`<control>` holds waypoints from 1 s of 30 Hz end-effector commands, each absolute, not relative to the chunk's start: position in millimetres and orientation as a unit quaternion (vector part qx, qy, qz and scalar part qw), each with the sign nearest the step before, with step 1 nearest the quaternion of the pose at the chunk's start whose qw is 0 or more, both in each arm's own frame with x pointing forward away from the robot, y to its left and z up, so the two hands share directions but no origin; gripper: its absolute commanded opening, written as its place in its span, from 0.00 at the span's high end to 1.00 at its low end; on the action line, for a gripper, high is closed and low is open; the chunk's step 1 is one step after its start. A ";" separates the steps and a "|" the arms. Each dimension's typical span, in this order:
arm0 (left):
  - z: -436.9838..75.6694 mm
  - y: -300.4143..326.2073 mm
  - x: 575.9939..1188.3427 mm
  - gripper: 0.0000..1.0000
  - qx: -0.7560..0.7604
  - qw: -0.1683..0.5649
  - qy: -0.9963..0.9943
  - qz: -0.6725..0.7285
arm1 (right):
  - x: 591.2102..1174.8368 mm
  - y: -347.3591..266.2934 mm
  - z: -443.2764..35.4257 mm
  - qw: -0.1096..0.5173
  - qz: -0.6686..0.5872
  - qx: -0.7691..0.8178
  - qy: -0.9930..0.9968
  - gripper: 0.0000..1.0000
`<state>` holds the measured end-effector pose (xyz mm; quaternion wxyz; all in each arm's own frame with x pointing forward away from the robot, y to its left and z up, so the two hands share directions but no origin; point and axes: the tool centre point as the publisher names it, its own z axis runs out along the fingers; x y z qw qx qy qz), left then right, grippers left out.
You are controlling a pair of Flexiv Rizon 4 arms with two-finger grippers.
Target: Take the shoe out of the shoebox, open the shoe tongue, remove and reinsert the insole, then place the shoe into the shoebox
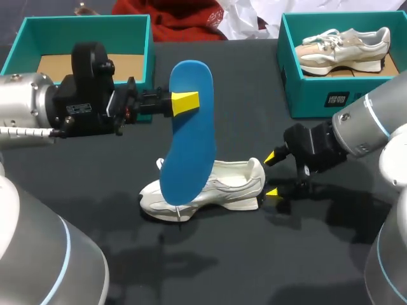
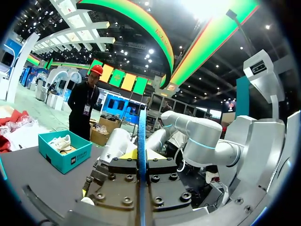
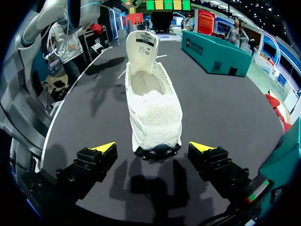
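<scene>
A blue insole [image 1: 191, 133] hangs upright above the table, its upper part pinched in my left gripper [image 1: 184, 103], which is shut on it. In the left wrist view the insole [image 2: 141, 141] shows edge-on between the fingers of that gripper [image 2: 141, 157]. Below the insole, a white shoe [image 1: 229, 181] stands on the black table with its tongue pulled up. My right gripper [image 1: 272, 173] is open just behind the heel. In the right wrist view the shoe [image 3: 153, 101] points away from the gripper [image 3: 153, 148], its heel between the spread yellow tips without touching them.
An empty teal shoebox [image 1: 19, 44] sits at the back left, also seen as the teal box [image 3: 216, 52] beyond the shoe. A second teal shoebox [image 1: 318, 92] at the back right holds another pale shoe [image 1: 343, 46]. Red cloth [image 1: 184, 19] lies at the far edge.
</scene>
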<state>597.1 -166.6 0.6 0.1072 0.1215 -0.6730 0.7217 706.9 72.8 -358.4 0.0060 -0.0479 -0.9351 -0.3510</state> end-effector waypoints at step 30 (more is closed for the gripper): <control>-0.1 -170.3 599.6 1.00 0.121 0.108 -0.672 0.722 | 707.8 88.1 -310.1 0.008 -0.076 -0.054 -0.996 0.00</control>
